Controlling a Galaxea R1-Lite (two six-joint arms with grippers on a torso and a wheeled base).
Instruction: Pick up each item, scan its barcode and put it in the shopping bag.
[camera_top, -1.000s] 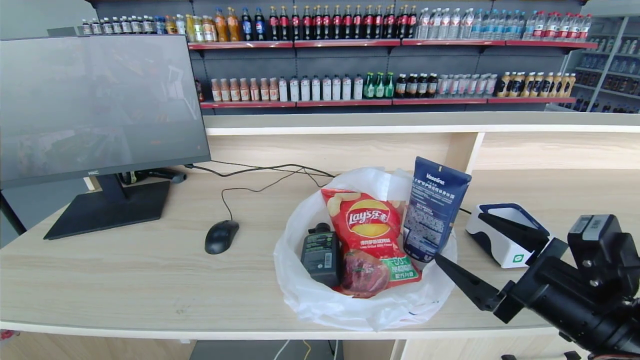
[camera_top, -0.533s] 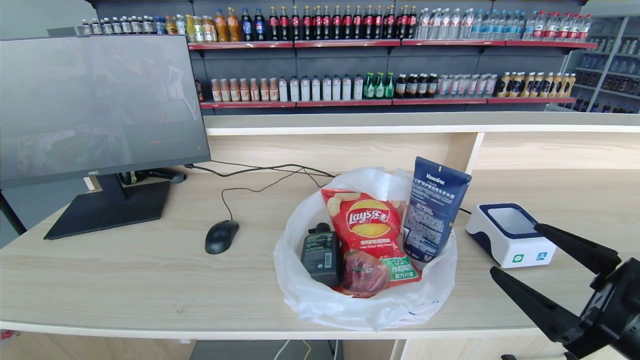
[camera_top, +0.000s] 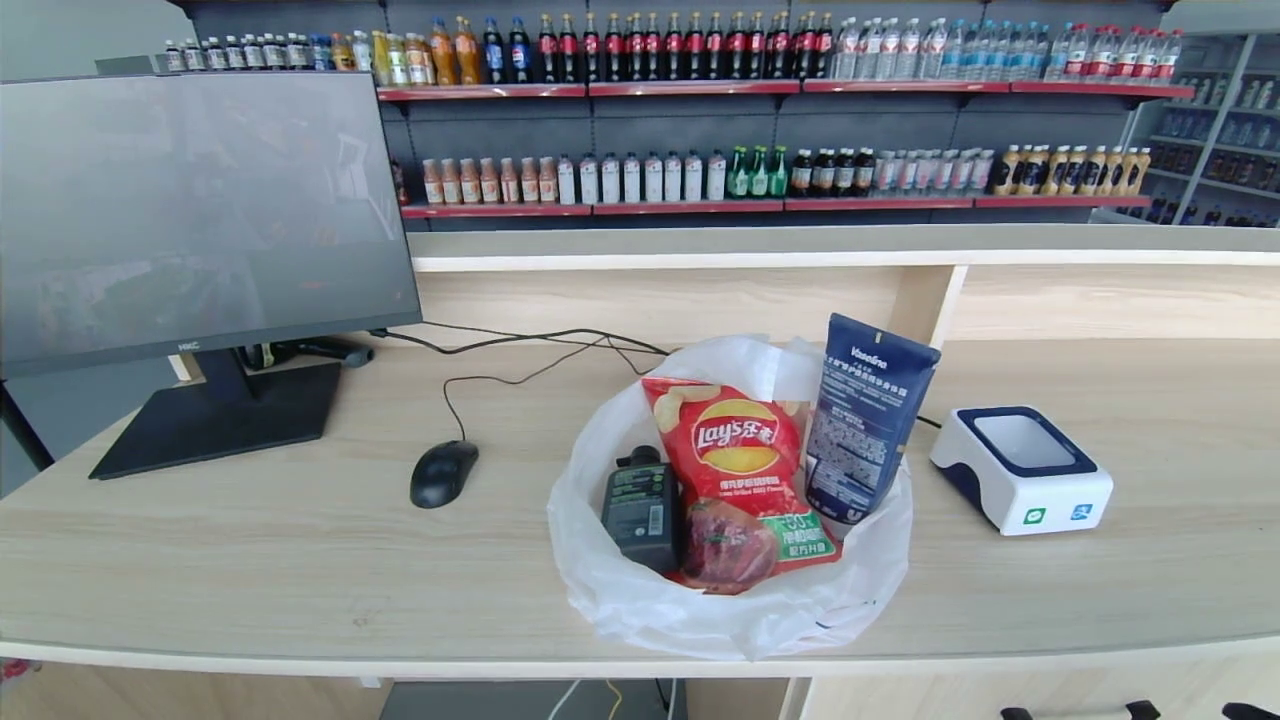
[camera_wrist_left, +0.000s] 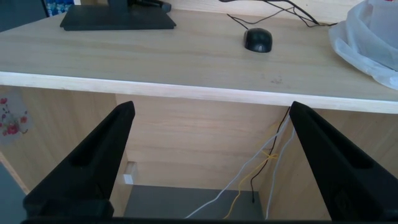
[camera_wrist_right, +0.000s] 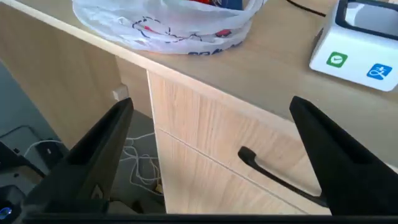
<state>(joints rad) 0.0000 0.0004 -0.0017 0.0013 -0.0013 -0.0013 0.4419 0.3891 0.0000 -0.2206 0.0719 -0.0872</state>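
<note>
The white shopping bag (camera_top: 640, 600) lies open on the counter. In it are a red chips bag (camera_top: 735, 450), a dark bottle (camera_top: 640, 505) with its cap up, and a blue pouch (camera_top: 870, 420) standing upright at the bag's right side. My left gripper (camera_wrist_left: 208, 162) is open and holds nothing, in front of the counter and a little above its top, with the shopping bag (camera_wrist_left: 373, 37) on the counter. My right gripper (camera_wrist_right: 211, 162) is open too, in front of the counter, at about the height of its top.
A white and blue scanner (camera_top: 1020, 465) sits right of the bag. A black mouse (camera_top: 443, 472) and a monitor (camera_top: 200, 210) on its stand are to the left, with cables behind. A drawer handle (camera_wrist_right: 273, 174) juts from the counter front.
My right arm, open beside the bag and scanner a second ago, has drawn back in front of the counter and left the head view. The items in the bag have not moved.
</note>
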